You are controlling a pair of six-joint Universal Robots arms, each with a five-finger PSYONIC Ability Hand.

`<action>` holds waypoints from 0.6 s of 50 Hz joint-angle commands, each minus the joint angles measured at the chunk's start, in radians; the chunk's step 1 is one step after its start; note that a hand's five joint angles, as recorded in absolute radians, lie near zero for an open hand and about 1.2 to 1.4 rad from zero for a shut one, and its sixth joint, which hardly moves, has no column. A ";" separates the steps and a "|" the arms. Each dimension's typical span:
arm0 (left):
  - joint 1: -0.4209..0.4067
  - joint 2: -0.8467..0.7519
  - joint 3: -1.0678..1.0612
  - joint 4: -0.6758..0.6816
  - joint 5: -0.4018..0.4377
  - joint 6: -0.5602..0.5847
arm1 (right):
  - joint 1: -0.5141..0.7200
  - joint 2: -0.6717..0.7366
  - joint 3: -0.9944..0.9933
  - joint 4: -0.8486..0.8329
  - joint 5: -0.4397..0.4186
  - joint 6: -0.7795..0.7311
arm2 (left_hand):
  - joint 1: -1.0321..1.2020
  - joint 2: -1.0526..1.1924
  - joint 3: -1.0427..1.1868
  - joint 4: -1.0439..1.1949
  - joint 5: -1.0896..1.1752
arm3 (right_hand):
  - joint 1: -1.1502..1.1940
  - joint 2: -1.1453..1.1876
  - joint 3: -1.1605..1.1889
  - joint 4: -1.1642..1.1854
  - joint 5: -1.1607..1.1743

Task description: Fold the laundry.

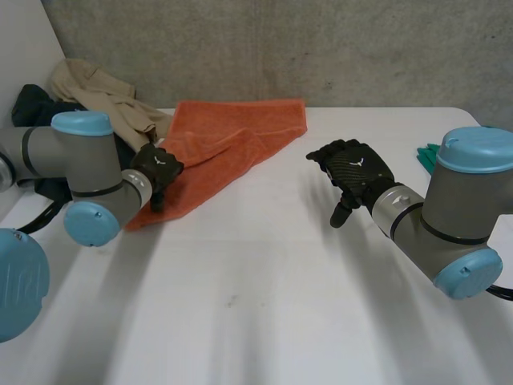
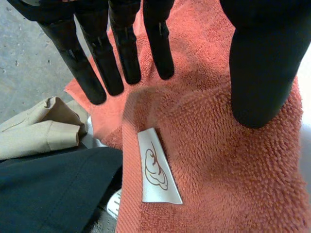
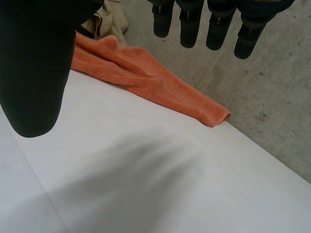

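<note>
Rough grey concrete wall (image 1: pixel 321 48) is seen at the back, with a smooth white table (image 1: pixel 264 321) in front of it. An orange terry towel (image 1: pixel 232 140) is spread loosely on the far left part of the table. It's roughly triangular, with one edge doubled over into a soft ridge, and the loopy pile is clearly seen up close. A white sewn-in label (image 2: pixel 156 167) with a brown outline logo is attached near its hem.

The left hand (image 1: pixel 156 170) is held over the towel's near left corner, fingers straight and apart from the thumb, nothing gripped. Whether the cloth is touched can't be told. The right hand (image 1: pixel 357 172) is held above bare table to the towel's right, fingers relaxed, nothing held.

A crumpled beige garment (image 1: pixel 96 92) and a smooth dark garment (image 1: pixel 32 104) are piled just beside the towel at the far left, and something green (image 1: pixel 426 156) is glimpsed by the right arm.
</note>
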 commanded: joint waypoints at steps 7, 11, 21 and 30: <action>-0.008 -0.013 0.006 -0.020 -0.024 0.074 | -0.005 0.002 -0.002 0.000 0.001 -0.006 | 0.462 0.482 0.483 0.479 0.480 | -0.043 -0.031 -0.035 -0.042 -0.048; -0.013 0.001 0.007 -0.035 -0.038 0.095 | -0.006 0.001 -0.004 0.000 0.001 -0.008 | 0.785 0.805 0.806 0.802 0.803 | -0.043 -0.031 -0.035 -0.042 -0.048; -0.071 0.268 0.043 -0.075 -0.082 0.022 | -0.035 0.008 -0.045 0.000 0.015 -0.003 | 0.785 0.805 0.806 0.802 0.803 | -0.043 -0.031 -0.035 -0.042 -0.048; -0.151 0.562 0.108 -0.071 -0.069 -0.155 | -0.077 0.066 -0.172 0.023 0.049 0.069 | 0.785 0.805 0.806 0.802 0.803 | -0.043 -0.031 -0.035 -0.042 -0.048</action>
